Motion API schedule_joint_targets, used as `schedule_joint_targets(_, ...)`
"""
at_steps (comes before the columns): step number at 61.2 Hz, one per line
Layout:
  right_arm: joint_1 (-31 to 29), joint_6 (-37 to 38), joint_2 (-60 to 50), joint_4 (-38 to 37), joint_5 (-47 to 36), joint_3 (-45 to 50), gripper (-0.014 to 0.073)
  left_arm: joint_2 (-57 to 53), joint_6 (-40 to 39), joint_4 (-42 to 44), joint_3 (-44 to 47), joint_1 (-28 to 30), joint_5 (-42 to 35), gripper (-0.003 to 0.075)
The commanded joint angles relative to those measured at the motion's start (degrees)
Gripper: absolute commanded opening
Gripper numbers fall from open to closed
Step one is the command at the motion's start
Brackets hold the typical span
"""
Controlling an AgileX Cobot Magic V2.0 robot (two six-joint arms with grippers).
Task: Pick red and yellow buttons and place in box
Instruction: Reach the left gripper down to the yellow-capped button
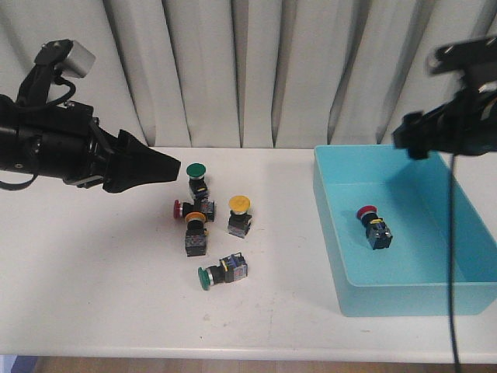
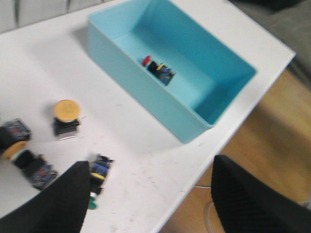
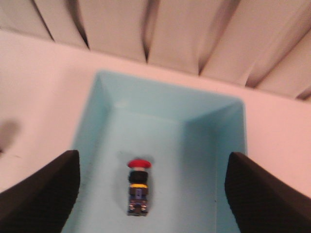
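Left tool point(image 1: 167, 166) hangs over the desk just left of the button cluster; wrist view shows its fingers point(image 2: 65, 204) spread wide w/ nothing between. Right tool point(image 3: 150, 194) sits up over the box's far side, fingers also wide apart, empty.

Large rectangular turquoise plastic box point(image 1: 334, 256) stands on the right part of the desk. One red-capped push button on a black blocky body point(image 1: 375, 226) lies on its side on the box floor, so my read is one piece done, most left.

Still out on the desk, mid-left, well apart from the box:
- yellow mushroom-cap button, upright point(image 1: 240, 214), right side of cluster
- second yellow-capped button point(image 1: 196, 233), near side of cluster, lying over
- small red-capped button point(image 1: 180, 208), on its side, touching or just beside the others; can't tell which
- green-capped button at the back point(image 1: 195, 177) & green-capped one lying nearest the front edge point(image 1: 220, 272): not part of the job, should stay.

So approx. three picks remain, as far as visible.

White desk point(image 1: 93, 280), matte, w/ faint scuffs. Pale pleated curtain point(image 1: 256, 70) closes off the back. Left wrist view shows wood-tone floor point(image 2: 262, 141) past the desk edge.
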Motion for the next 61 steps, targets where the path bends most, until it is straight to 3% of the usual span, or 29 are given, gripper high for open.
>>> schedule_joint_targets(1, -0.03, -6.55, -9.22, 6.78, 1.32, -1.36, 0.058, -1.81, 0.16, -0.23, -1.47, -0.28, -4.7, 0.0504)
schedule_joint_targets(16, -0.03, -23.69, -25.78, 29.24, 15.59, -1.36, 0.058, 2.95, 0.16, -0.59, -1.47, -0.28, -10.52, 0.0504)
schedule_joint_targets(26, -0.03, -30.46, -33.78, 40.74, 17.47, 1.76, 0.058, 8.9, 0.22, -2.87, -3.08, -0.28, -12.08, 0.0504)
schedule_joint_targets(44, -0.03, -30.25, -41.55, 45.7, 13.65, 14.67, 0.058, 18.81, -0.39, -1.92, -21.85, -3.78, -9.37, 0.0504)
schedule_joint_targets(61, -0.03, -30.57, -42.55, 45.71, 8.92, 21.24, 0.058, 29.4, -3.49, 8.26, -32.64, -9.64, -9.56, 0.0504)
